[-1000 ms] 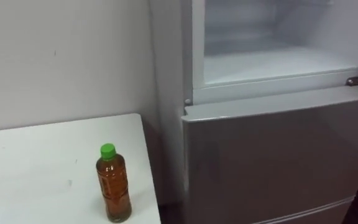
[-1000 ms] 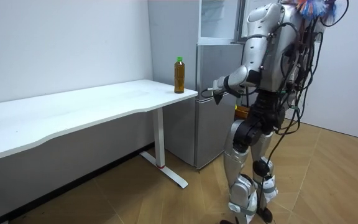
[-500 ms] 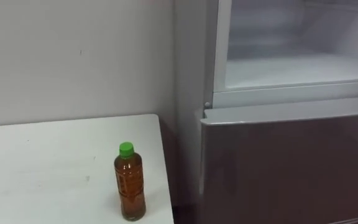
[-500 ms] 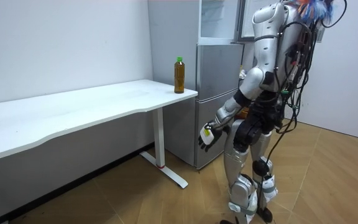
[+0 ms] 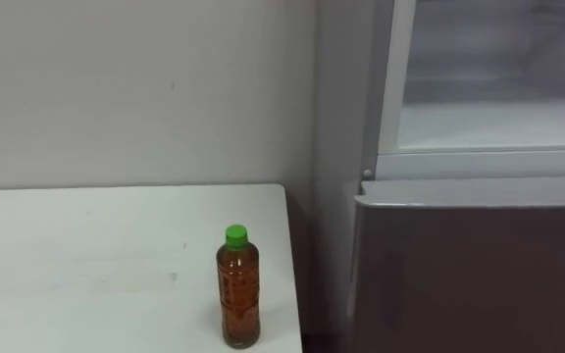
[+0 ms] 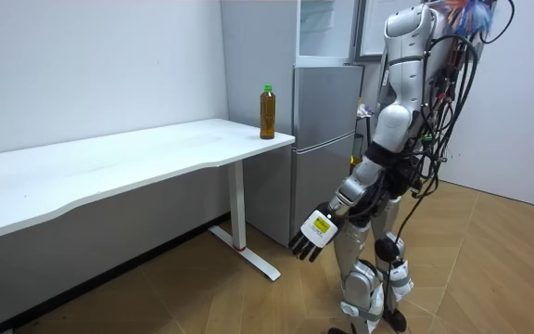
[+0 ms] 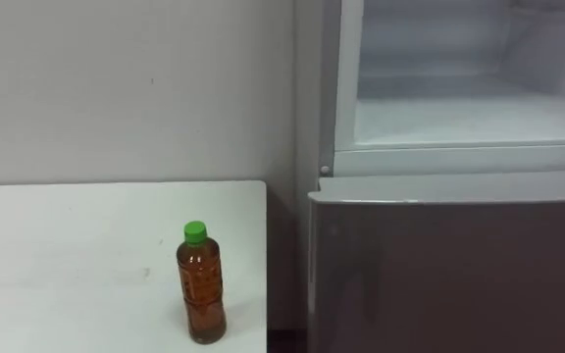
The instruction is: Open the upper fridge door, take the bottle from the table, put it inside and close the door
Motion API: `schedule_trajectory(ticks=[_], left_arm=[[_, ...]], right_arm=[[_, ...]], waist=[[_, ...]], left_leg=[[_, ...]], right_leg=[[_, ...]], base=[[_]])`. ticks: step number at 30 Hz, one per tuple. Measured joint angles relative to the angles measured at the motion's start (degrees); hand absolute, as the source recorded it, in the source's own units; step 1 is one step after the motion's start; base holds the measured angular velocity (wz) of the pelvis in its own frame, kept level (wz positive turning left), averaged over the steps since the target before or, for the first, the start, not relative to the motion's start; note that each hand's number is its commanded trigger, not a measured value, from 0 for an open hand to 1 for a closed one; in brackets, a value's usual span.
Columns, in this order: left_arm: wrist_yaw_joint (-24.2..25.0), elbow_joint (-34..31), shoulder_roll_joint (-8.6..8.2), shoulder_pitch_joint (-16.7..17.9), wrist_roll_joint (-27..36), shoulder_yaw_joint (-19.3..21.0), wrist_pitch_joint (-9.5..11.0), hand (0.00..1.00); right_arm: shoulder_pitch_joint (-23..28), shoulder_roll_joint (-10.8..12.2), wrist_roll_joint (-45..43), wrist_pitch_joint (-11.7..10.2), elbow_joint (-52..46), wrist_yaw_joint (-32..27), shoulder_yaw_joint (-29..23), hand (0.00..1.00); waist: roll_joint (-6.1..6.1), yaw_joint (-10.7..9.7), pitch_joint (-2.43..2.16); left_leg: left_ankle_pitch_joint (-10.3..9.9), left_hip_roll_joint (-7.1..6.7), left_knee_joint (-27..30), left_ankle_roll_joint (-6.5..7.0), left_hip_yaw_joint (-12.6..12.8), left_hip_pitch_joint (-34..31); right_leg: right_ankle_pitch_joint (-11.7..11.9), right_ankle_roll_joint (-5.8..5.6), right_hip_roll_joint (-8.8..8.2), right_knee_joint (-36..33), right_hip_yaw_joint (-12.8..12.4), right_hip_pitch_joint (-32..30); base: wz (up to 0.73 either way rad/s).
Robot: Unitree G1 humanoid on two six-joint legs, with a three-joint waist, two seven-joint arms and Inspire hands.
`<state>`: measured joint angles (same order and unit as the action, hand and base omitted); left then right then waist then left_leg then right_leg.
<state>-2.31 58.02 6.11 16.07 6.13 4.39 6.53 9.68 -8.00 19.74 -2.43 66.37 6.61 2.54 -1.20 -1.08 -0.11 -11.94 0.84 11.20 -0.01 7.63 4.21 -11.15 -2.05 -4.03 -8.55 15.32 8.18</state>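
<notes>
Standing ungrasped on the worktop (image 5: pixel 86 265) beside the fridge (image 5: pixel 479 275), bottle (image 5: pixel 240 289) was logged; upper compartment (image 5: pixel 498 123) found open; left hand (image 6: pixel 315 229) hung straight-fingered, empty; transfer outstanding.

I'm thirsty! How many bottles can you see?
1. The bottle stands upright on the white table, beside the fridge. Others could hide behind its shut lower door.

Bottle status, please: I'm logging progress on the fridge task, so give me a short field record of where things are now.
bottle: upright on the white table, near the corner beside the fridge, green cap on
upper fridge: door open
lower fridge door: shut
left hand: open, hanging low beside the robot's leg, holding nothing
progress: bottle not yet picked up
</notes>
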Motion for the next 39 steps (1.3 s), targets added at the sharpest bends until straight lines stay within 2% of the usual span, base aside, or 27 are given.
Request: schedule_trajectory(ticks=[13, 17, 24, 26, 28, 33, 39], left_arm=[[-4.01, 1.16, -0.03, 0.3, -0.41, 0.48, -1.22, 0.0], [-4.91, 1.7, -0.02, -0.02, -3.23, 0.51, -1.25, 0.0], [-5.08, 1.67, 0.08, -0.85, -4.35, -0.23, -0.87, 0.0], [-5.24, 1.7, 0.12, -0.9, -4.79, -0.34, -0.29, 0.0], [-5.77, 1.7, 0.13, -1.11, -6.92, -0.57, 0.14, 0.0], [-5.9, 1.7, 0.18, -1.88, -8.11, -1.16, 1.06, 0.0], [-5.7, 0.39, 0.32, -1.85, -10.35, -1.27, 1.0, 0.0]], right_arm=[[0.54, -0.14, 0.12, 0.02, -0.01, 0.55, -0.47, 0.0], [0.36, -0.14, 0.29, -0.09, -0.09, 0.56, -0.48, 0.0], [0.53, -0.18, 0.27, -0.44, -3.26, 2.42, 0.29, 0.0], [0.66, -0.22, 0.03, -0.72, -6.02, 2.85, 0.36, 0.0], [1.79, -0.37, -0.59, -1.06, -13.75, 2.91, 0.47, 0.0], [2.18, -0.33, -0.75, -2.69, -25.16, 5.13, 1.12, 0.0], [3.05, -0.83, 0.0, -2.61, -40.39, 6.49, 2.52, 0.0]], waist=[[0.45, 0.34, -0.22], [0.64, 0.53, -0.2], [0.77, 0.88, -0.16], [0.79, 0.9, -0.13], [0.82, 0.96, -0.12], [0.73, 1.43, -0.06], [0.44, 1.61, 0.15]], left_leg=[[0.0, -0.04, -0.45, 0.0, 0.21, 0.74], [0.0, -0.01, -0.48, 0.0, 0.26, 0.5], [0.0, 0.0, -0.38, 0.0, 0.21, 0.49], [0.0, 0.0, -0.39, 0.0, 0.33, 0.41], [0.01, 0.0, -0.29, 0.01, 0.37, -0.05], [0.0, 0.0, -0.11, 0.01, 0.31, -0.63], [0.0, -0.03, -0.42, 0.0, 0.26, -0.87]], right_leg=[[-0.12, 0.02, 0.01, -0.08, -0.32, -0.06], [-0.12, 0.02, 0.01, -0.07, -0.47, -0.07], [-0.12, 0.02, 0.04, -0.1, -0.79, -0.13], [-0.12, 0.02, 0.04, -0.14, -0.83, -0.24], [-0.11, 0.03, 0.04, -0.33, -0.9, -0.83], [-0.11, 0.03, 0.04, -0.24, -0.78, -1.24], [-0.14, 0.01, 0.05, -0.11, -0.65, -1.45]], base=[[0.0], [0.0], [0.0], [0.0], [0.0], [0.0], [0.0]])
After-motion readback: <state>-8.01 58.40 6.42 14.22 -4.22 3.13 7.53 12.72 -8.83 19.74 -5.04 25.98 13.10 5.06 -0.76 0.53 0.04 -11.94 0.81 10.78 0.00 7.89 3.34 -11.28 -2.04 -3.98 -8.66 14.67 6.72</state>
